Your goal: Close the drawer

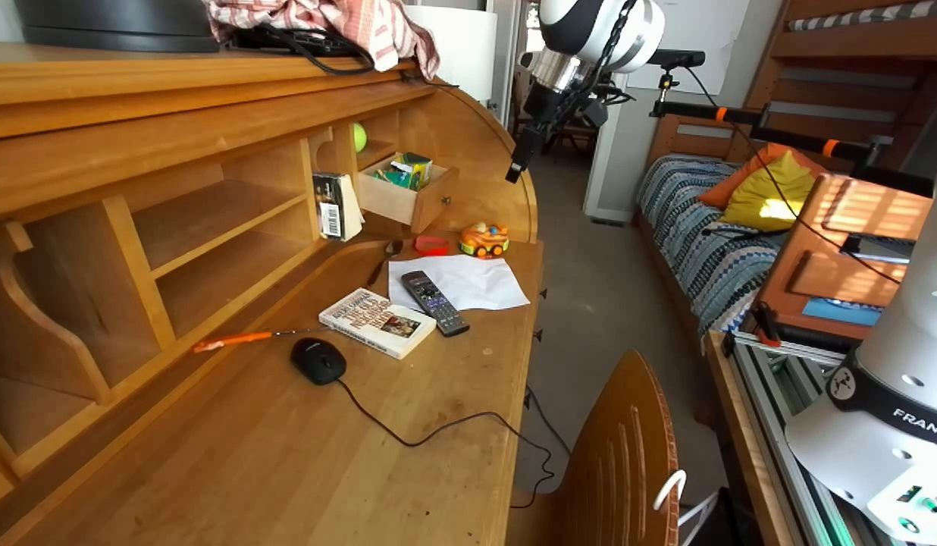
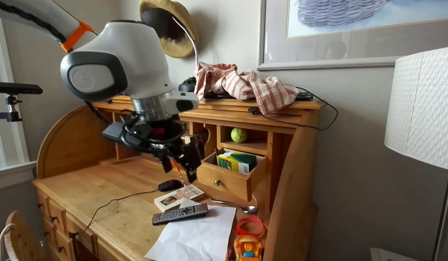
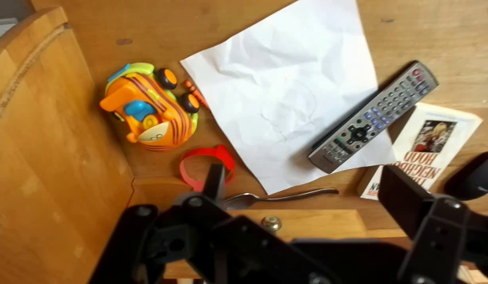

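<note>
The drawer is a small honey-coloured wooden box pulled out of the desk's upper cubbies, seen in both exterior views. It has a round metal knob on its front and holds green and yellow boxes. In the wrist view the drawer front and its knob show beneath my gripper, and the rest is hidden by the black jaws. My gripper is open and empty, with its fingers spread wide. In both exterior views my gripper hangs above the desk, in front of the drawer and apart from it.
On the desktop lie white paper, a remote control, a paperback, a mouse, a spoon, a red band and an orange toy car. The desk's curved side wall rises beside the drawer. A book stands left of the drawer.
</note>
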You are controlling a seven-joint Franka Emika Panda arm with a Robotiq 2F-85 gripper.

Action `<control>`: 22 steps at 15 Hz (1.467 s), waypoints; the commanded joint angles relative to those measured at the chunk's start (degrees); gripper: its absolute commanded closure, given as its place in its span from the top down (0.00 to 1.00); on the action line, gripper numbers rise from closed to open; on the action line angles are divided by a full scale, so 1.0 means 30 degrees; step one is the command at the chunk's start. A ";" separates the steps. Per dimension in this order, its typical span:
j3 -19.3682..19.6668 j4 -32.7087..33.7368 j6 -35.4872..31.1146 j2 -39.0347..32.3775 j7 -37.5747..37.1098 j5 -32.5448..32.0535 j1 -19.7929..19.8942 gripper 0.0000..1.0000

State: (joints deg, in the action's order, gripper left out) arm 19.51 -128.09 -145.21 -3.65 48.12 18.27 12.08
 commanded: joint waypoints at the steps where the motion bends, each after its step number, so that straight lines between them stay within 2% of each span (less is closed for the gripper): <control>1: -0.1271 0.1436 -0.2706 -0.2621 0.0561 0.2128 0.1021 1.00; 3: -0.1570 0.2001 -0.3282 -0.3640 -0.1657 0.0725 0.1281 1.00; 4: -0.2008 0.1076 -0.2853 -0.2354 -0.0715 0.0761 0.1671 1.00; 8: -0.2347 0.1810 -0.3165 -0.3448 -0.1652 0.0500 0.1943 1.00; 13: -0.4773 0.3086 -0.3252 -0.4926 0.0761 0.3003 0.3672 1.00; 15: -0.5319 0.3530 -0.3331 -0.5416 0.1229 0.3339 0.4082 1.00; 18: -0.5933 0.4176 -0.3380 -0.6019 0.2014 0.3376 0.4613 0.92; 19: -0.6027 0.4433 -0.3387 -0.6255 0.2350 0.3078 0.4728 0.79; 20: -0.6133 0.4579 -0.3460 -0.6391 0.2644 0.2981 0.4828 0.75; 22: -0.6559 0.4806 -0.3617 -0.6572 0.3490 0.3294 0.5144 0.52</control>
State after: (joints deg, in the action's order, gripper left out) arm 2.03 -115.54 -154.69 -21.41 54.54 26.75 25.53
